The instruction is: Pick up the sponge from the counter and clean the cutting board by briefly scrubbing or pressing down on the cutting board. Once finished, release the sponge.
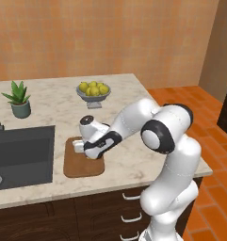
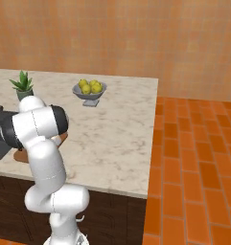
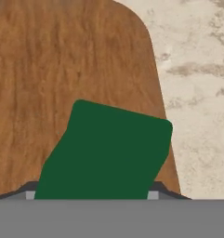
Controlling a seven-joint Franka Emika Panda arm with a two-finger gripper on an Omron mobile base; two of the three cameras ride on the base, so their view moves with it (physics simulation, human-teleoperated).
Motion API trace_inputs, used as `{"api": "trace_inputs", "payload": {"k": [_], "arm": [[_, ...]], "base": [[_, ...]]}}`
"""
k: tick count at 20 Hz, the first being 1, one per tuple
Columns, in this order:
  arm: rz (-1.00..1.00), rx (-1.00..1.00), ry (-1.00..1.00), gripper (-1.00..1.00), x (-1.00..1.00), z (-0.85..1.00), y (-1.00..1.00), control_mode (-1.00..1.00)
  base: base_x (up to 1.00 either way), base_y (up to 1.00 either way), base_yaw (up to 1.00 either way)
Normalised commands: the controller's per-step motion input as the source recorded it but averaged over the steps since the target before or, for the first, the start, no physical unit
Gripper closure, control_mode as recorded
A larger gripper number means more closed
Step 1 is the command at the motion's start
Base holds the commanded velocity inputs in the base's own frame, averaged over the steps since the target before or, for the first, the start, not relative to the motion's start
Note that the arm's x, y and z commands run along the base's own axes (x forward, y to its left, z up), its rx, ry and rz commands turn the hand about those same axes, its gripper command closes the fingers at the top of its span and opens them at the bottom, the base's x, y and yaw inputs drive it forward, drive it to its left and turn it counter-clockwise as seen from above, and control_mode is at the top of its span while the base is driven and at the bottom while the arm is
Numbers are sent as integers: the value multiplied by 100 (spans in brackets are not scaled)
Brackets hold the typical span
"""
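Note:
The green-topped sponge (image 3: 106,151) sits right in front of the hand camera, held between the two dark finger tips at its lower corners, so my gripper (image 3: 92,194) is shut on it. Below it lies the brown wooden cutting board (image 3: 62,60), whose rounded right corner meets the marbled counter (image 3: 197,93). In the left base view my gripper (image 1: 80,147) is low over the upper part of the cutting board (image 1: 82,167), beside the sink; the hand hides the sponge there. In the right base view the arm covers most of the cutting board (image 2: 63,139).
A dark grey sink basin (image 1: 20,153) lies just left of the board. A grey bowl of lemons (image 1: 93,90) stands behind it, and a potted plant (image 1: 19,100) at the back left. The counter's front edge and drawers (image 1: 86,209) are close below the board.

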Motion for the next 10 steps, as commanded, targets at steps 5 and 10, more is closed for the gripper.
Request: {"api": "trace_inputs", "payload": {"k": [5,10], "arm": [[1,0,0,100,4,-50,-93,-100],[0,6,0,100,79,-6,-38,-100]], "base": [[0,0,0],[0,0,0]]}}
